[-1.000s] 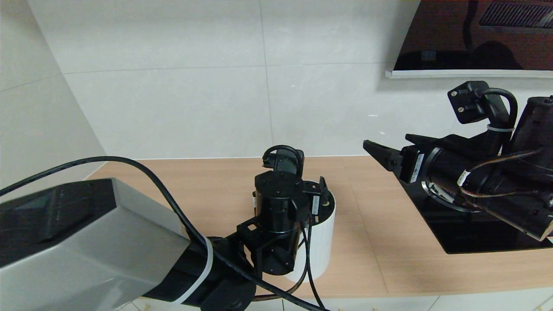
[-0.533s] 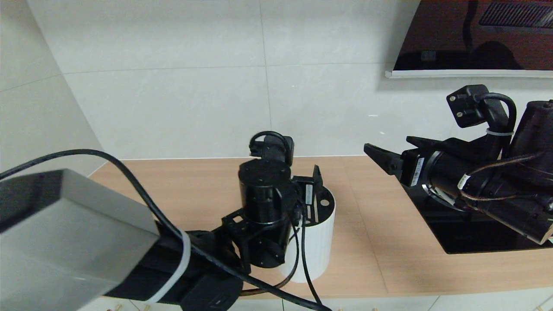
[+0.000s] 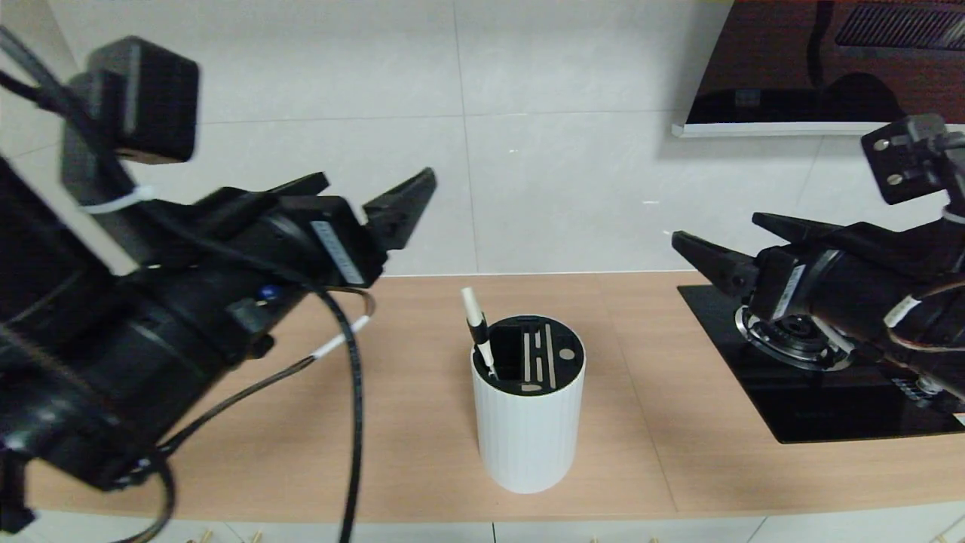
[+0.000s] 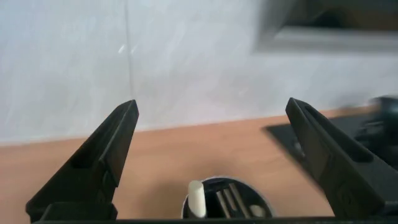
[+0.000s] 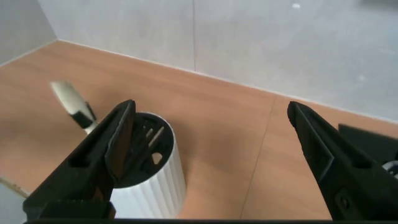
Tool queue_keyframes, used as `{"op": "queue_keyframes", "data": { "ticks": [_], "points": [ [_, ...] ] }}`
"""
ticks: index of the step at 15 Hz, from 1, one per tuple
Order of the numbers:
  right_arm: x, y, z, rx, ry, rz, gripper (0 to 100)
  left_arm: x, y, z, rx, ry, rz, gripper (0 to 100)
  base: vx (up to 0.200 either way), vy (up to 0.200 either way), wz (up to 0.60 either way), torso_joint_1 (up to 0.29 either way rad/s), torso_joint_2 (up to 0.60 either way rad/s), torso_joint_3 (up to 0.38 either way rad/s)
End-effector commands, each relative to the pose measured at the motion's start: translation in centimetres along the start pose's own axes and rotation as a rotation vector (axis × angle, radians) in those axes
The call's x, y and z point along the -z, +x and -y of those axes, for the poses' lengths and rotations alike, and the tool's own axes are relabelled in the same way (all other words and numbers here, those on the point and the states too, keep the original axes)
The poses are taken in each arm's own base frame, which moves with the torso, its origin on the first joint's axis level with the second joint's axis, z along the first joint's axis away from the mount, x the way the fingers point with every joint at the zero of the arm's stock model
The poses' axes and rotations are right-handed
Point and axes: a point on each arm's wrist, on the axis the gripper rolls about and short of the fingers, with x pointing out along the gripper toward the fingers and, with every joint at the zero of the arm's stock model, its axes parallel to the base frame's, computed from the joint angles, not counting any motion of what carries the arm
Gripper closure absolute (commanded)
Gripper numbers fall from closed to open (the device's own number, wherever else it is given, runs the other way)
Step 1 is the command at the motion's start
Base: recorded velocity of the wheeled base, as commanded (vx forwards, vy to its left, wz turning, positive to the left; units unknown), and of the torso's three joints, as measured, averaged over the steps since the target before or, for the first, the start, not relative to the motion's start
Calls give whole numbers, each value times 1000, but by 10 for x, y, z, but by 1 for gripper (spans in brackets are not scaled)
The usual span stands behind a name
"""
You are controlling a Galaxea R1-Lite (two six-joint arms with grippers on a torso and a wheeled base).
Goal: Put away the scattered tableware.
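Observation:
A white ribbed utensil holder [image 3: 528,422] with a black slotted top stands on the wooden counter near its front edge. A utensil with a white and black handle [image 3: 476,324] stands tilted in a slot at the holder's left side. My left gripper [image 3: 369,188] hangs open, high above and to the left of the holder, with nothing in it. Its wrist view looks past the left gripper [image 4: 211,106] down at the holder [image 4: 227,202] and the handle [image 4: 196,199]. My right gripper [image 3: 720,230] is open and empty, up and to the right of the holder [image 5: 155,168].
A black cooktop [image 3: 829,407] with a metal burner ring [image 3: 788,339] lies on the counter's right side. A dark range hood [image 3: 829,60] hangs on the tiled wall above it. Bare counter [image 3: 392,422] lies left of the holder.
My left gripper has lifted off the holder's top and swung up to the left, uncovering the utensil standing in the holder. The right gripper has drifted slightly right.

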Motion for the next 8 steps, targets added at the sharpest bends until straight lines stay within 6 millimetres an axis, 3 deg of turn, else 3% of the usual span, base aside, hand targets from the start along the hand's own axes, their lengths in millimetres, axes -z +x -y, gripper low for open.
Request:
{"op": "queue_keyframes", "data": {
  "ticks": [1, 3, 6, 8],
  "points": [
    [-23, -51, 14, 32, 15, 116, 0, -32, -72, -52, -123, 23, 57, 0, 0, 0, 0, 0, 0, 0],
    [-28, -104, 24, 47, 14, 184, 0, -34, -123, -69, -181, 43, 46, 0, 0, 0, 0, 0, 0, 0],
    [-17, -176, 43, 190, -15, 185, 0, -33, -191, -84, -284, 78, 8, 0, 0, 0, 0, 0, 0, 0],
    [-11, -218, 42, 217, -26, 201, 0, -31, -223, -86, -321, 85, 37, 0, 0, 0, 0, 0, 0, 0]
  ]
}}
